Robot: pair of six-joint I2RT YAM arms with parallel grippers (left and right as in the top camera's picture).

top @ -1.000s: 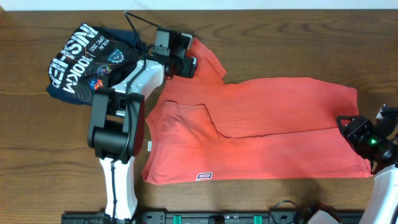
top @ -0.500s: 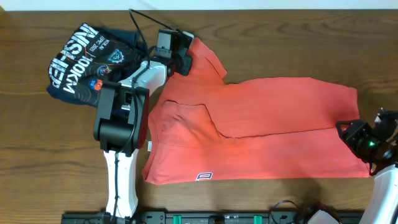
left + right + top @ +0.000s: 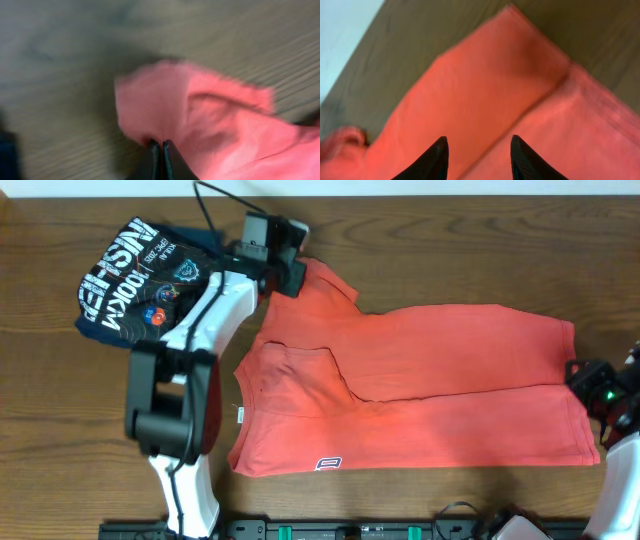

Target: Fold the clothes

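The clothes, an orange-red T-shirt, lie partly folded across the middle of the table, hem to the right. My left gripper is at the far sleeve and is shut on its edge. The left wrist view shows the closed gripper with the blurred sleeve bunched and raised from its tips. My right gripper hovers at the shirt's right hem. In the right wrist view this gripper is open, with orange-red cloth below and nothing between the fingers.
A dark navy folded shirt with white lettering lies at the far left, just beside my left arm. Bare wooden table runs behind the T-shirt and along its front edge.
My left gripper has shut on the sleeve and pulled slightly back and left, its arm swinging left. My right gripper has shifted a little to the right over the hem.
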